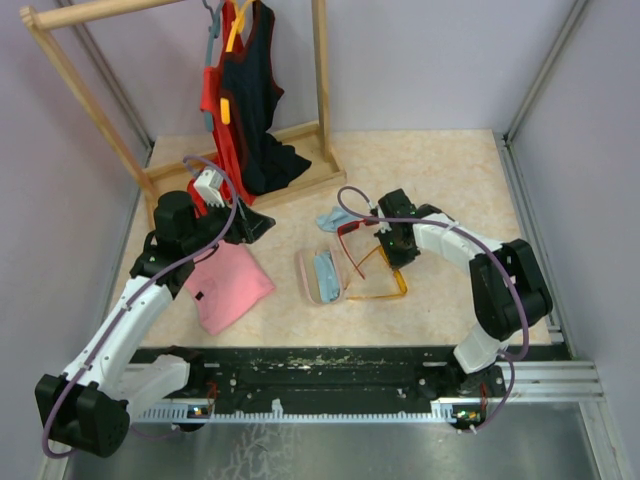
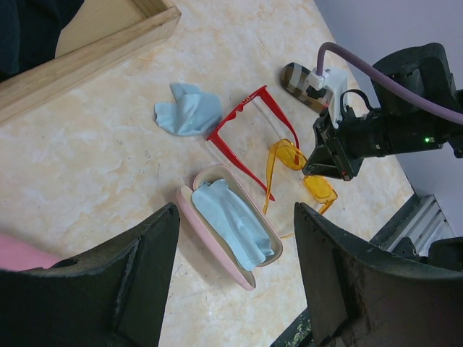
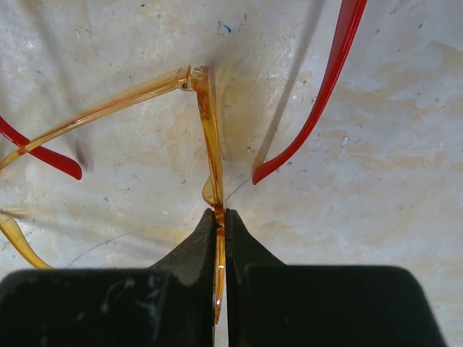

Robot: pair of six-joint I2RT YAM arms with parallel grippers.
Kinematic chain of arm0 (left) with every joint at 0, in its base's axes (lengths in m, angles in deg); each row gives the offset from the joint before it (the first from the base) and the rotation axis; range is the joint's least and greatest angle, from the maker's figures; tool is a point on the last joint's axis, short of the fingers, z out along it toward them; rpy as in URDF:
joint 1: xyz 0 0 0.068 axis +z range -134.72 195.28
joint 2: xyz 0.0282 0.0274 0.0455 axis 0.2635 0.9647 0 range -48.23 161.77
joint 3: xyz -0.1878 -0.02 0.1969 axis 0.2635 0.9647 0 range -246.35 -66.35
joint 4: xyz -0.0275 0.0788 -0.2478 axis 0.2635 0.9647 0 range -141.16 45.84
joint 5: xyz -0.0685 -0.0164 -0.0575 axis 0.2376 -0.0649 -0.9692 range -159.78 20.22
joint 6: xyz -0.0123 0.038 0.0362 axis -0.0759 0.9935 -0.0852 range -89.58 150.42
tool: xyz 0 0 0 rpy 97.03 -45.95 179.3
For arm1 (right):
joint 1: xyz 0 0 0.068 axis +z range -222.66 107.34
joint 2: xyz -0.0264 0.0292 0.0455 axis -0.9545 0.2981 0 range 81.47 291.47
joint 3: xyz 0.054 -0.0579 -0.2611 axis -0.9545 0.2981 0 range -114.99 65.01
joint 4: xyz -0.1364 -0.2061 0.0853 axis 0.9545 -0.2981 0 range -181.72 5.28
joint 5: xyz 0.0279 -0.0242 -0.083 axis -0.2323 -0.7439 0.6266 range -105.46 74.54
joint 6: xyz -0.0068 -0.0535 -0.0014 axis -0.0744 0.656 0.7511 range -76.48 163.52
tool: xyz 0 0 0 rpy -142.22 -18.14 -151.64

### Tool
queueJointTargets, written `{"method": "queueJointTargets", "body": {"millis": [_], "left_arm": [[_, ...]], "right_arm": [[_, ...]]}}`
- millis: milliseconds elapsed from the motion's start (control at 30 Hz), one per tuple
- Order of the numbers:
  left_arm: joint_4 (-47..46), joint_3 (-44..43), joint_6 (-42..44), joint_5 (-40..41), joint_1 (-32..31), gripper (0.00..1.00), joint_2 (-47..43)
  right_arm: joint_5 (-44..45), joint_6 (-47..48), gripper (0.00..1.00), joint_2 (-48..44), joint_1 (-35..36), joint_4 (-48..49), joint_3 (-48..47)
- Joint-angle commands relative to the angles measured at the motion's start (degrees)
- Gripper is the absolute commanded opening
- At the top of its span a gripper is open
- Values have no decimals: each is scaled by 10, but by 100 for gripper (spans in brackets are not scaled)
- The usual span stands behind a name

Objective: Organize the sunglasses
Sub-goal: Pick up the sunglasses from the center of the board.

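Right end effector (image 3: 221, 217) clenched on rim of orange-yellow sunglasses (image 3: 206, 123) — pair at worktop (image 1: 450, 170) centre, just beside red sunglasses (image 2: 226, 147) and open pink case (image 2: 210, 242). Left end effector (image 2: 235, 211) released, empty — well apart.

On my right wrist camera, the orange-yellow sunglasses (image 3: 208, 137) show only in part
Their frame runs off the left edge; the red sunglasses (image 3: 323, 94) leave the top, lenses unseen.
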Motion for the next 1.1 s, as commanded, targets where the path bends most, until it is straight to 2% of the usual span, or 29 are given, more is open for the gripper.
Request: {"method": "queueJointTargets", "body": {"millis": [0,200,333,433,567,733,900,1067], "left_arm": [[-3,3,4,-3,3,70,0],[-1,-11,8,-9,3,70,7],[21,-36,18,11,-14,68,24],[30,-55,22,61,-58,67,42],[22,-77,17,131,-129,66,84],[22,-131,15,174,-181,63,144],[34,-218,33,231,-226,62,209],[39,-284,46,286,-273,59,273]], "right_arm": [[18,14,0,-34,-5,-14,-18],[65,32,0,-96,-5,-85,-60],[47,22,0,-165,-5,-88,-82],[-23,10,0,-219,-4,-44,-72],[-73,-6,0,-283,-4,35,-35],[-24,-40,0,-370,-4,135,40],[-39,-61,0,-400,-4,149,61],[12,-107,0,-420,-4,160,81]]}}
